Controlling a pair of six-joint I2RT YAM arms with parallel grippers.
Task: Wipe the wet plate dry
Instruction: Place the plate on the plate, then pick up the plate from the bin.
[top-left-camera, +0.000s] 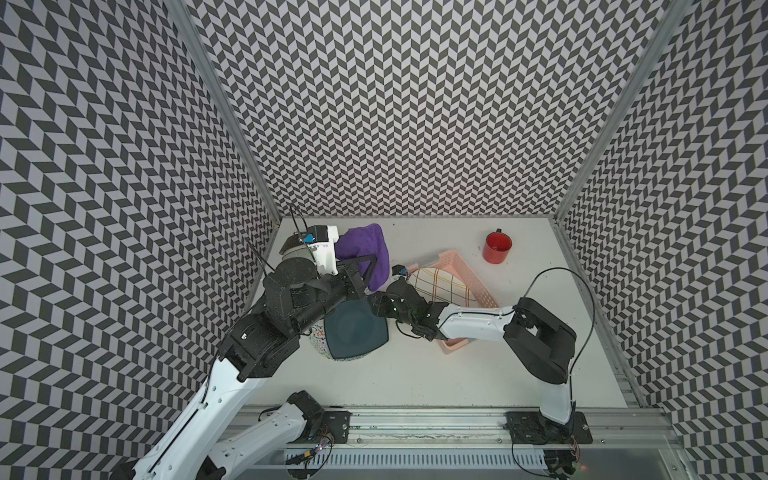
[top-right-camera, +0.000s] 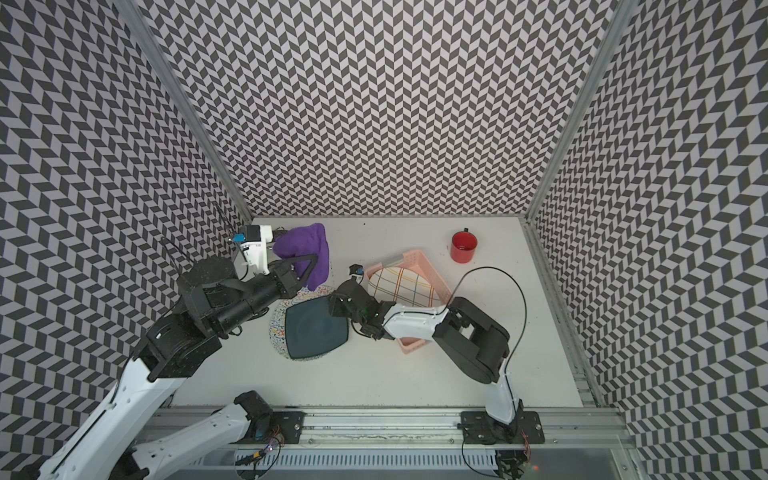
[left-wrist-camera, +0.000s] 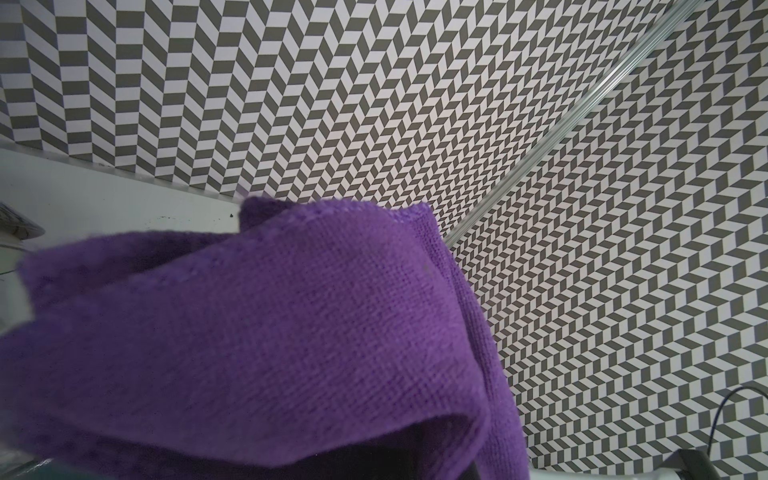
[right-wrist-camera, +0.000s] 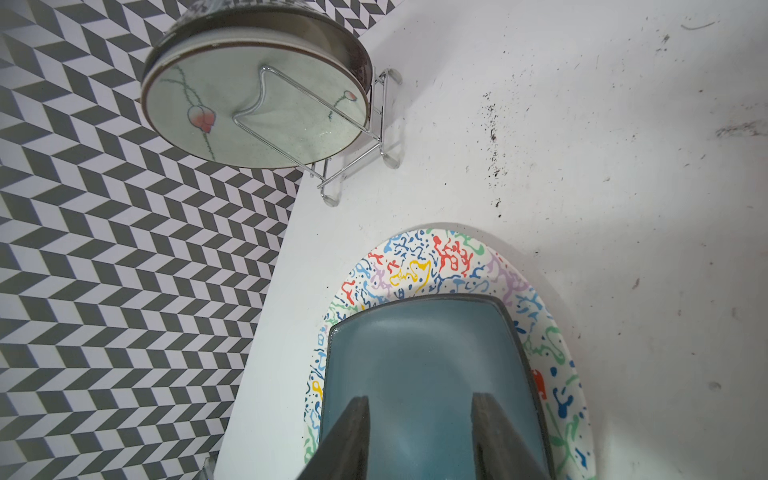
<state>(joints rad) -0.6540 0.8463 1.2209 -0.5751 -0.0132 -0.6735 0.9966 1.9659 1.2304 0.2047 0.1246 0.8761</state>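
A dark teal square plate (top-left-camera: 355, 332) (top-right-camera: 316, 330) (right-wrist-camera: 424, 353) lies flat on a round plate with coloured squiggles (top-right-camera: 277, 328) (right-wrist-camera: 415, 257) at the table's left. My right gripper (right-wrist-camera: 419, 399) (top-left-camera: 376, 305) hovers over the teal plate's right side, jaws apart with nothing between them. A purple cloth (top-left-camera: 365, 253) (top-right-camera: 305, 253) (left-wrist-camera: 270, 332) hangs raised near the back left corner, behind the plates. My left gripper (top-left-camera: 351, 259) is shut on it. In the left wrist view the cloth covers the jaws.
A pale green flowered plate (right-wrist-camera: 257, 95) stands in a wire rack (right-wrist-camera: 353, 137) by the left wall. A pink basket (top-left-camera: 465, 266) holding a cream checked item (top-left-camera: 444, 286) sits under my right arm. A red mug (top-left-camera: 497, 247) (top-right-camera: 463, 247) stands at the back right.
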